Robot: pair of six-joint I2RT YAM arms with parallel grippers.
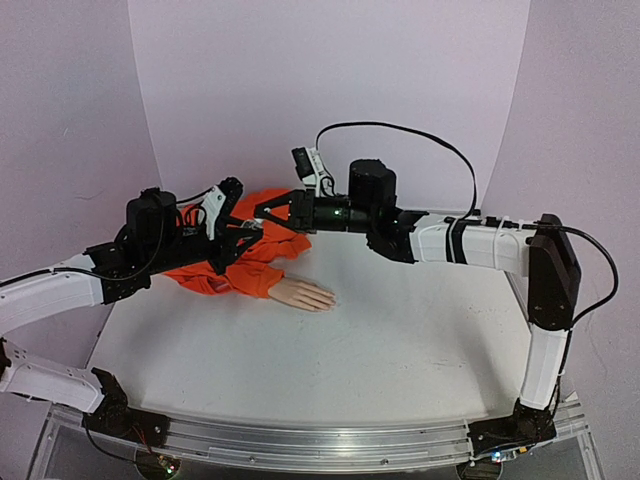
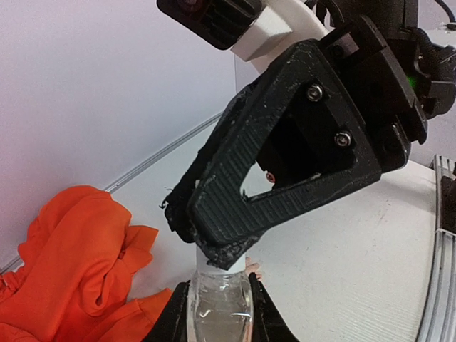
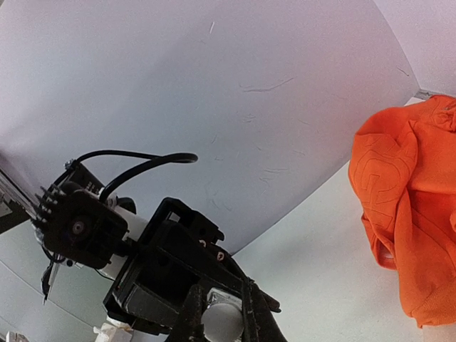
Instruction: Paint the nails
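Well apart — nails (image 1: 328, 299) and right gripper (image 1: 260, 219).

The tiny nails (image 1: 327, 298) end a pale peach mannequin hand (image 1: 300, 293) that lies flat on the white table (image 1: 400, 330). The hand sticks out of an orange sleeve (image 1: 240, 281). The nails are too small to show any colour.

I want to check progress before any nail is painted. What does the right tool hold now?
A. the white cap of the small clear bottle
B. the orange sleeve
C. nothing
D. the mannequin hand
A: the right tool is shut around the white cap, while the left tool grips the clear bottle below it.
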